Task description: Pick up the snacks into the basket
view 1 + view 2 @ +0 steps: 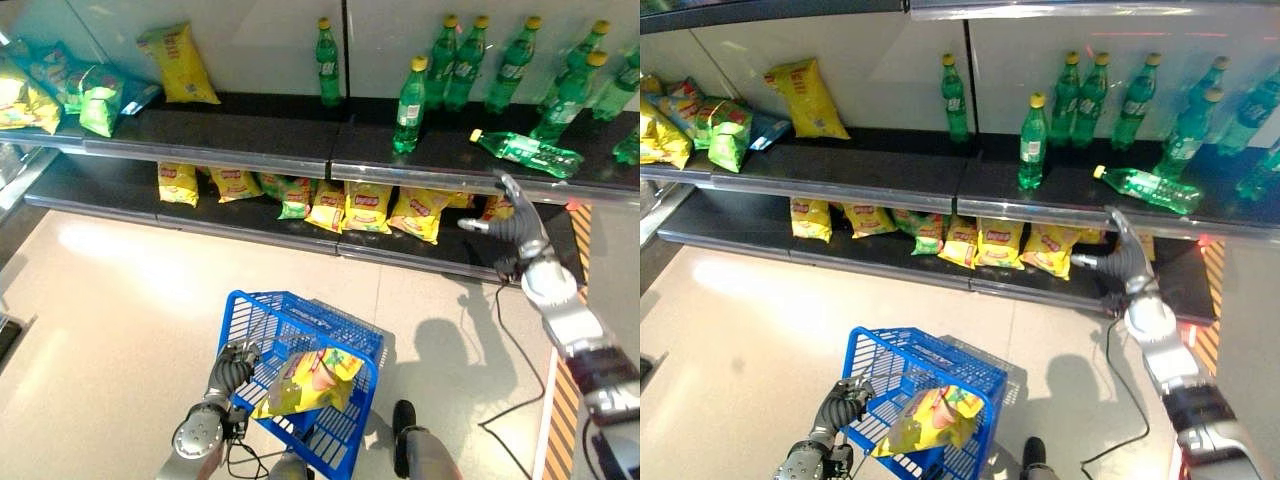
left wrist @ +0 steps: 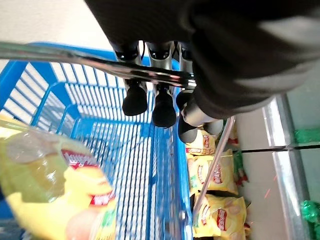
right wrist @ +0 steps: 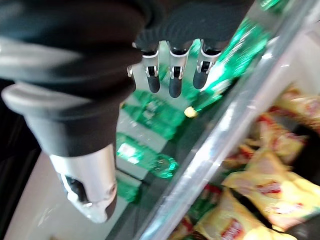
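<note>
Gripping basket handle (image 2: 100, 67), left hand (image 2: 150, 95)

I saw a bright blue wire-mesh basket (image 1: 262, 318) w/ a yellow snack bag (image 1: 310, 380) in it, red logo patch, green at one corner. Lower-shelf bags (image 1: 368, 207) were yellow w/ red labels; one (image 1: 295, 197) looked green, tho partly hidden. Bottles (image 1: 409, 105) were green w/ yellow caps. Shelf boards (image 1: 230, 130) were black, floor (image 1: 110, 300) pale cream.
</note>
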